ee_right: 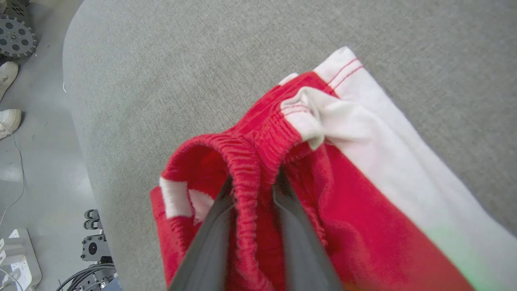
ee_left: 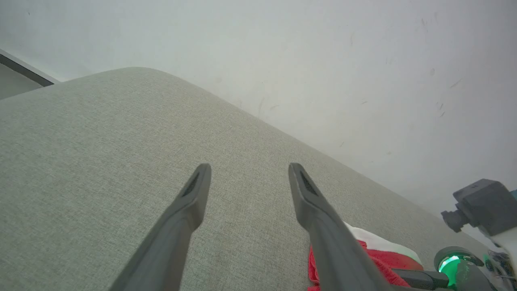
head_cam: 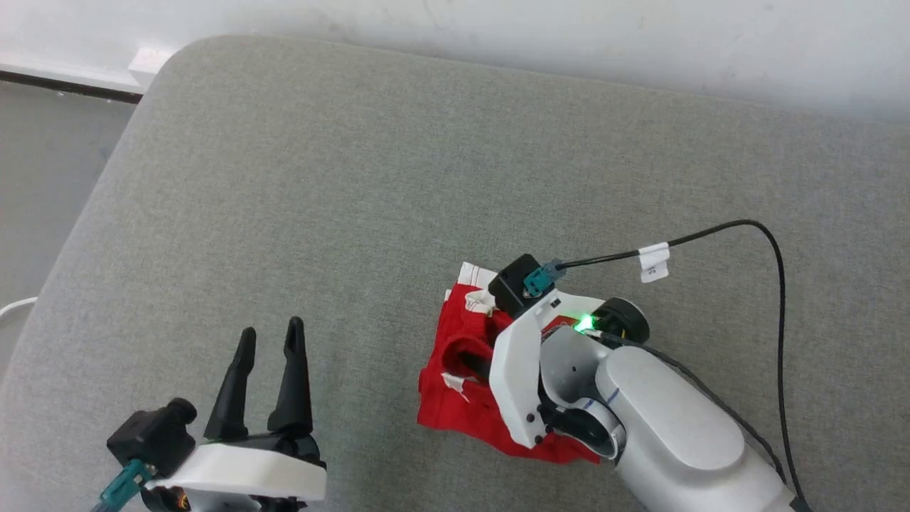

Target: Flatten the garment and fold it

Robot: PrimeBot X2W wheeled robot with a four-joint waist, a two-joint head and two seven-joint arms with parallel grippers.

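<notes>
The garment (head_cam: 455, 398) is a small red pair of shorts with white trim, bunched on the grey padded surface (head_cam: 355, 178) right of centre. My right gripper (head_cam: 473, 363) comes down onto it from the right. In the right wrist view the two dark fingers of the right gripper (ee_right: 252, 180) stand either side of the gathered red waistband (ee_right: 246, 161), opening around a raised fold of it; a white trim band (ee_right: 383, 145) runs off to the right. My left gripper (head_cam: 271, 334) rests open at the lower left, well clear of the shorts. Between the spread fingers of the left gripper (ee_left: 249, 167) there is bare cushion, with the garment (ee_left: 375, 250) beside its right finger.
The padded surface ends at a rounded left edge (head_cam: 92, 206), with floor (head_cam: 43, 178) beyond. A pale wall (head_cam: 569, 35) runs along the back. A black cable (head_cam: 775, 284) loops above my right arm. A person's white shoes (ee_right: 8, 121) and wheeled gear (ee_right: 16, 36) are on the floor.
</notes>
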